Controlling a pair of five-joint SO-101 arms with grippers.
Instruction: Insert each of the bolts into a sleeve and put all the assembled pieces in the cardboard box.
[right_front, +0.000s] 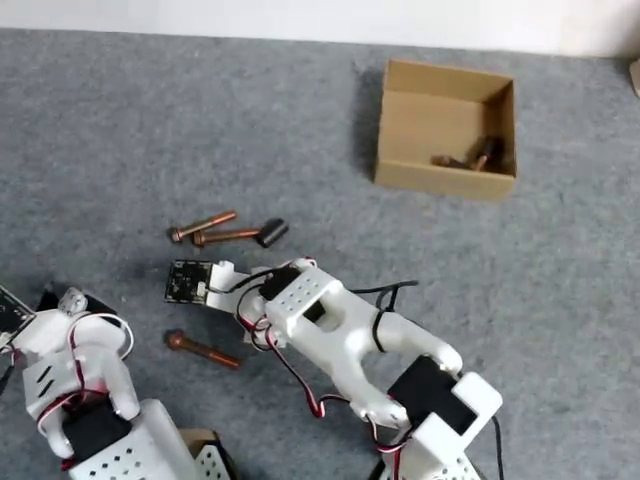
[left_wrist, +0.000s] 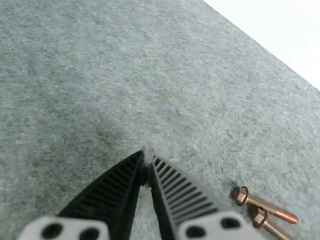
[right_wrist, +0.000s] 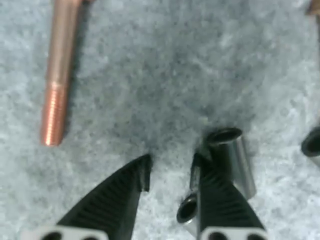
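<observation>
Sleeve beside right arm's parted jaws, tips down.

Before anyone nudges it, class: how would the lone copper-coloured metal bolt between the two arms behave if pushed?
The copper-coloured metal bolt is round, so it probably rolls sideways, though the grey fuzzy mat may slow it. Its wider head likely steers it in a curve.
</observation>
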